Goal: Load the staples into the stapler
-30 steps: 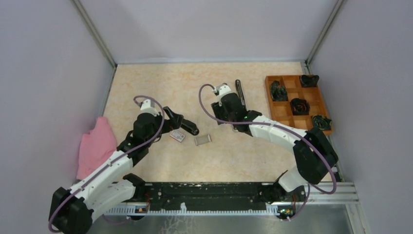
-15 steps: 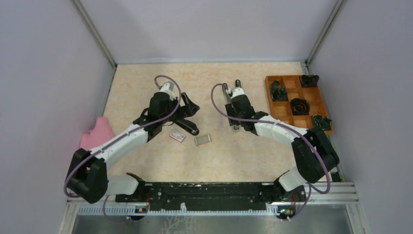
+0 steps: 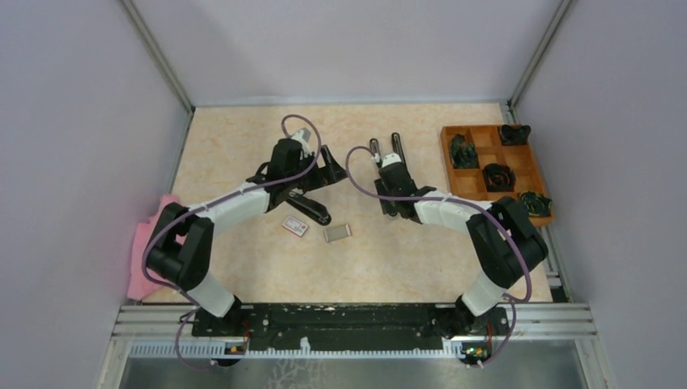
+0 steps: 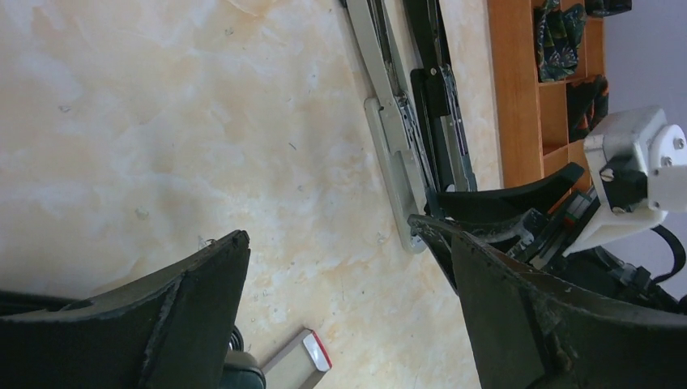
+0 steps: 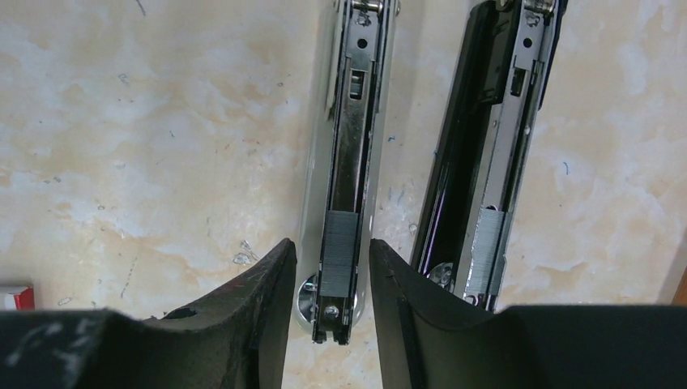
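Two staplers lie opened side by side at the back centre, a silver one (image 5: pixel 350 121) and a black one (image 5: pixel 494 121). A grey block of staples (image 5: pixel 341 247) sits in the silver stapler's channel, and another block (image 5: pixel 486 251) sits in the black one. A loose block of staples (image 3: pixel 337 232) lies on the table. My right gripper (image 3: pixel 388 173) (image 5: pixel 332 243) is slightly open and straddles the near end of the silver stapler without visibly touching it. My left gripper (image 3: pixel 320 190) (image 4: pixel 330 231) is wide open and empty, left of the staplers (image 4: pixel 405 154).
A small red-and-white box (image 3: pixel 295 226) (image 4: pixel 301 366) lies by my left gripper's lower finger. A wooden compartment tray (image 3: pixel 445 162) with dark items stands at the right. A pink cloth (image 3: pixel 150 243) lies at the left edge.
My left arm has swung from beside the box up and right toward the staplers, jaws open. My right gripper has drawn back to the silver stapler's near end.
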